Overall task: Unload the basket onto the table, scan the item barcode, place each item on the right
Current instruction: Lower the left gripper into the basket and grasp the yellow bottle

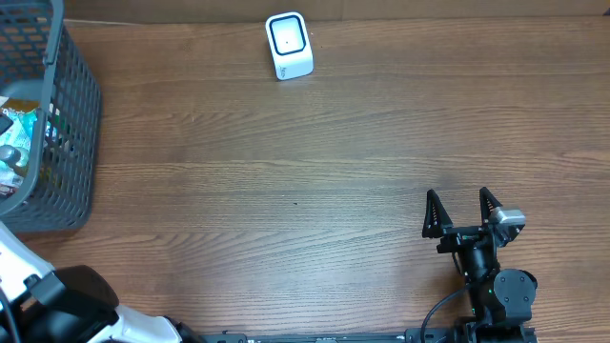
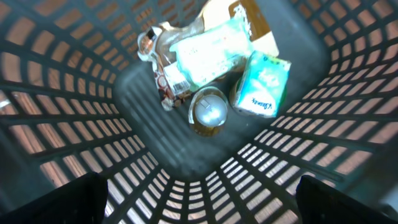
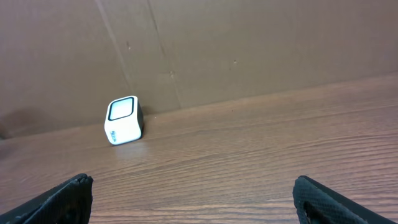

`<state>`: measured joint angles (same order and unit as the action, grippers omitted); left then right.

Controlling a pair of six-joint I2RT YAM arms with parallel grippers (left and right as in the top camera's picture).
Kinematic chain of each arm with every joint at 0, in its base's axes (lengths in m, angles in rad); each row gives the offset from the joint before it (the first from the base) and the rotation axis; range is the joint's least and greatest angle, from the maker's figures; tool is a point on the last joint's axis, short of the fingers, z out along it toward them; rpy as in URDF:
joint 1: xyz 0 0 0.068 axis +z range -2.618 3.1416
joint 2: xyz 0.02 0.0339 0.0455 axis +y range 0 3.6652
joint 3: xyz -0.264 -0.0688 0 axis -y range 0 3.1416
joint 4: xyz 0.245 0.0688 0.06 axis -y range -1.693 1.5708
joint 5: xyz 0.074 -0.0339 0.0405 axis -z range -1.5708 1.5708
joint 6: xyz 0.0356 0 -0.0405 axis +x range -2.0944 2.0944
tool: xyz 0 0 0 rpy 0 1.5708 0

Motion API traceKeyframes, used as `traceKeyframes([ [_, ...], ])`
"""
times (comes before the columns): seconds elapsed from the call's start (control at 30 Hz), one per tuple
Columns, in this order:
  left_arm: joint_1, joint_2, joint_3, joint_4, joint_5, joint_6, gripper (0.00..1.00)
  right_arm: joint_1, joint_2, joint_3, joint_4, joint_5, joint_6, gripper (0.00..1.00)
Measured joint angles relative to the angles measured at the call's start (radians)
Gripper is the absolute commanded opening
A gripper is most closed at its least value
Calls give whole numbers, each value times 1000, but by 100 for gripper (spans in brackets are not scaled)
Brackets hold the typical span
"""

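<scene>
Left wrist view: left gripper (image 2: 200, 202) spread wide, empty, over basket (image 2: 56, 93) | right gripper (image 1: 458, 198) gaping, empty, facing scanner (image 1: 288, 45) across table (image 1: 286, 191)

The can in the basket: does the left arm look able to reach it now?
Probably yes. The open left end effector hangs over the basket, and the can shows its top uncovered, though the green pack presses close beside it.
</scene>
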<state>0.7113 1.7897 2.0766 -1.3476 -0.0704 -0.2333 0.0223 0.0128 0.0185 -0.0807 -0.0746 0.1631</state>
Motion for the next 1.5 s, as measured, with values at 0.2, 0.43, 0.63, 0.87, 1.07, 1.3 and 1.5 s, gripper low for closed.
traceKeyframes([
  [0.2, 0, 34, -2, -4, 0, 22, 100, 0, 0, 0, 0, 0, 0, 100],
  [0.43, 0, 45, -2, 4, 1, 27, 100, 0, 0, 0, 0, 0, 0, 100],
  [0.63, 0, 45, -2, 16, 40, 26, 100, 0, 0, 0, 0, 0, 0, 100],
  [0.87, 0, 46, -2, 39, 45, 34, 99, 0, 0, 0, 0, 0, 0, 100],
  [1.07, 3, 46, -2, 97, 46, 53, 99, 0, 0, 0, -1, 0, 0, 100],
  [1.3, 3, 76, -2, 137, 53, 54, 100, 0, 0, 0, 0, 0, 0, 100],
  [1.5, 3, 96, -19, 133, 50, 92, 99, 0, 0, 0, 0, 0, 0, 100],
])
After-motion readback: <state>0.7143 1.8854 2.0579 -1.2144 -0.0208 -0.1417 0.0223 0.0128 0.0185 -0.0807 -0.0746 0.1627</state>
